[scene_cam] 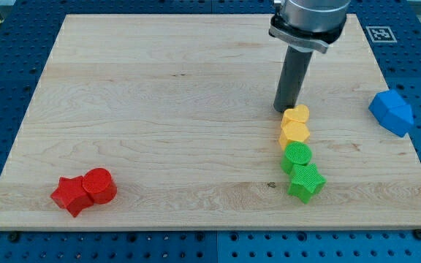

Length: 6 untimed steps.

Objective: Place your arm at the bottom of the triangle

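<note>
1 angular blue block (391, 112), my tip (283, 109) apart

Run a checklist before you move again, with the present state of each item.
1. My tip in view: ok, just to the view's upper left of the top yellow block.
2. Tip apart from that yellow block: cannot tell, they are very close.
3. Triangle identified: cannot tell; the blue block at the board's right edge is the likeliest, but its shape is unclear.
4. Tip at the blue block's bottom: not ok, it is off to the view's left.
5. Route toward the blue block: ok, no block lies between.
</note>
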Each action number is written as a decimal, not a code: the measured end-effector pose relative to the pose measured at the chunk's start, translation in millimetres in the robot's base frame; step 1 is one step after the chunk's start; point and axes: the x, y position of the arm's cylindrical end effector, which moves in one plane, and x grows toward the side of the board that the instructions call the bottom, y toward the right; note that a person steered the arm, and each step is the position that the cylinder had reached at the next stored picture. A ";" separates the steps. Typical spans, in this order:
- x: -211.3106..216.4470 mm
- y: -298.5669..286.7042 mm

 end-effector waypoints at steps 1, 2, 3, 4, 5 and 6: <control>-54.2 -0.2; -89.8 65.3; -82.8 183.7; -66.9 234.5; -63.4 234.8; -38.9 234.8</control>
